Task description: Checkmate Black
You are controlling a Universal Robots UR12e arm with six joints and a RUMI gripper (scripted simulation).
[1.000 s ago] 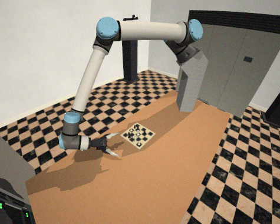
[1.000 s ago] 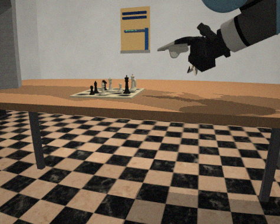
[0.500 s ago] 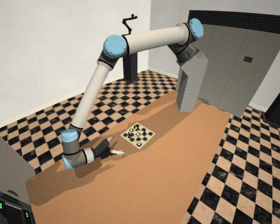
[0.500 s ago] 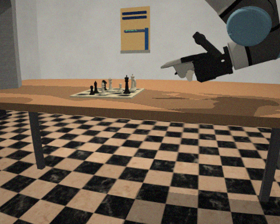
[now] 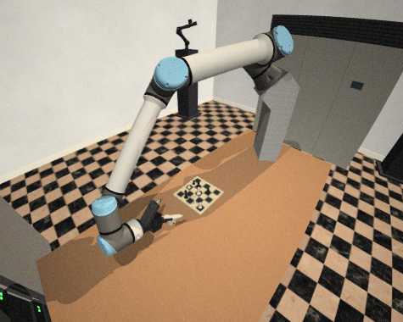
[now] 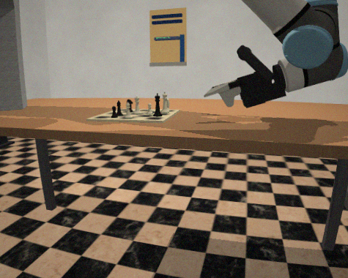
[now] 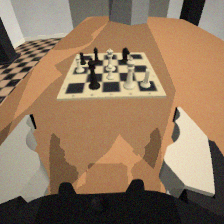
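Note:
A small chessboard [image 5: 198, 195] lies on the orange table and carries several black and white pieces. It also shows in the exterior view [image 6: 135, 115] and in the wrist view [image 7: 111, 75]. A tall black piece [image 7: 93, 77] stands near the board's near left. A tall white piece [image 7: 130, 75] stands near its near right. My gripper [image 5: 173, 219] hangs low over the table, apart from the board and pointing toward it. Its pale fingers [image 6: 217, 91] are wide open and empty, and in the wrist view [image 7: 112, 150] only bare table lies between them.
The grey arm pedestal [image 5: 275, 119] stands on the table behind the board. Grey cabinet doors [image 5: 347, 102] lie beyond it. A dark stand [image 5: 187, 80] is on the checkered floor at the back. A yellow poster [image 6: 168, 36] hangs on the wall.

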